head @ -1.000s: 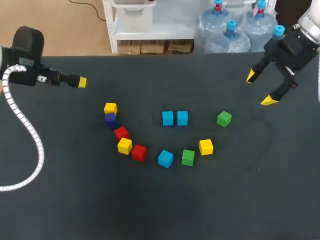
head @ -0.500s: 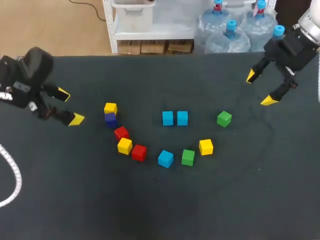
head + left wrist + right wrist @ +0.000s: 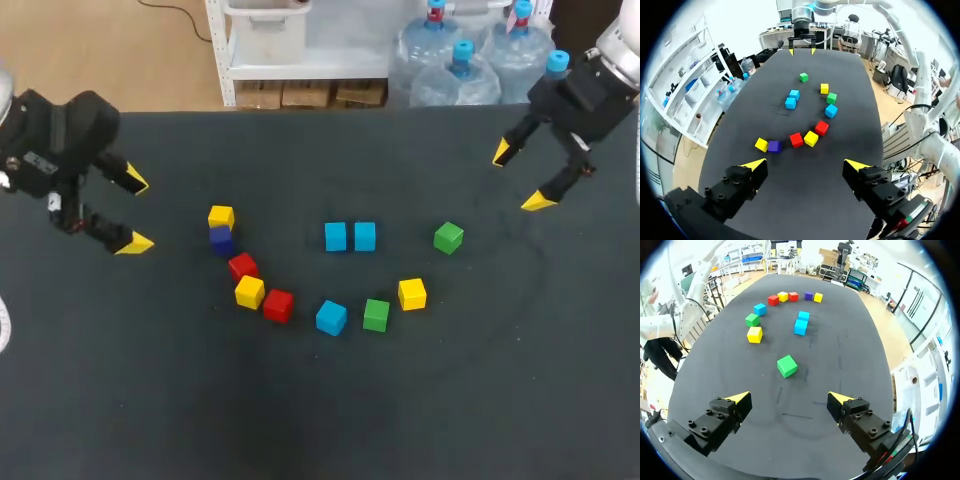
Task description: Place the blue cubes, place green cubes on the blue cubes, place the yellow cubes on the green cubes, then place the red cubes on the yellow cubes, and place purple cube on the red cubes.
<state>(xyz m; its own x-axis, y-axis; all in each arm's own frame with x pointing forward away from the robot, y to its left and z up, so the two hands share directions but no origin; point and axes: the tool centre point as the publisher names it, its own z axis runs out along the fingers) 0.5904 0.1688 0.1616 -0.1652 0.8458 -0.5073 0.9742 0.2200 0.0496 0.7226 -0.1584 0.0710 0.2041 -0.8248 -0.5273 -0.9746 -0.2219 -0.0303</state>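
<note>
- Blue cubes [image 3: 335,236], two small solid-coloured blocks, sit slightly apart side by side mid-way across the dark worktop [image 3: 300,420], likely the base row; a third blue cube [image 3: 331,317] lies nearer, in the arc of mixed-colour cubes [image 3: 278,304].
- Left gripper [image 3: 136,212] hovers at the left, fingers wide apart, empty.
- Right gripper [image 3: 521,177] hovers far right, near a green cube [image 3: 448,237], equally spread, touching nothing.

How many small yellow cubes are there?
3 yellow cubes: one beside the purple cube, one between the two red cubes, one beside the nearer green cube. None looks hidden.
</note>
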